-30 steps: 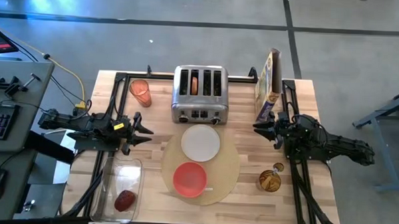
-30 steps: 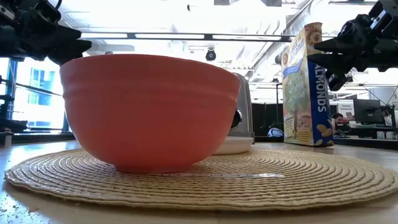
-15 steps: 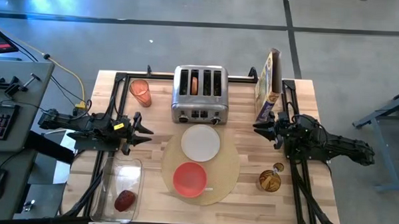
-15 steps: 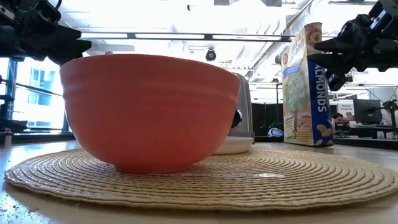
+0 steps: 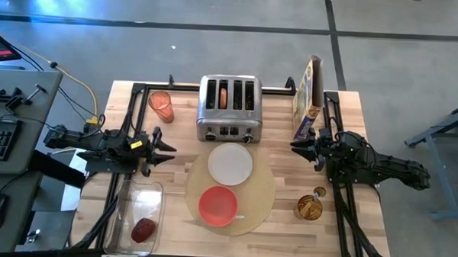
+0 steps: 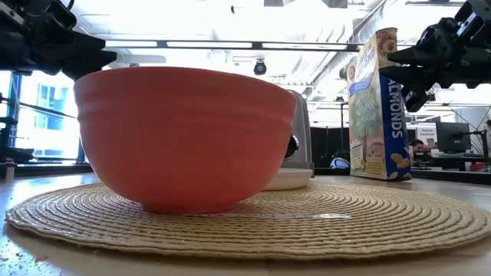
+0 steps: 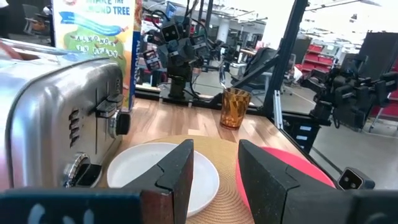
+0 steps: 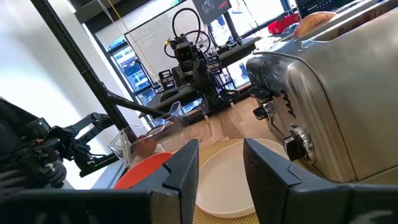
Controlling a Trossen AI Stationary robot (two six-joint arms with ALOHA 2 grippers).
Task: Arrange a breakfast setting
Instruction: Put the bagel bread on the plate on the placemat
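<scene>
Red bowl (image 5: 218,204), white plate (image 5: 230,163), tan placemat (image 5: 261,192).

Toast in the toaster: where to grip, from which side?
Grip the toast slice by its exposed top edge, coming straight down from above. It stands upright in a slot of the toaster, so only that rounded crown protrudes; the metal walls block the sides. Either gripper could try: left gripper and right gripper both hang open nearby.

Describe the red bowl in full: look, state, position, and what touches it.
The red bowl is round, smooth and matte, plastic-looking, with faint ribs below its rim. It stands upright and appears empty, on the woven placemat at its near side, just in front of the white plate. Neither gripper touches it; a thin pale strip lies beside it.
</scene>
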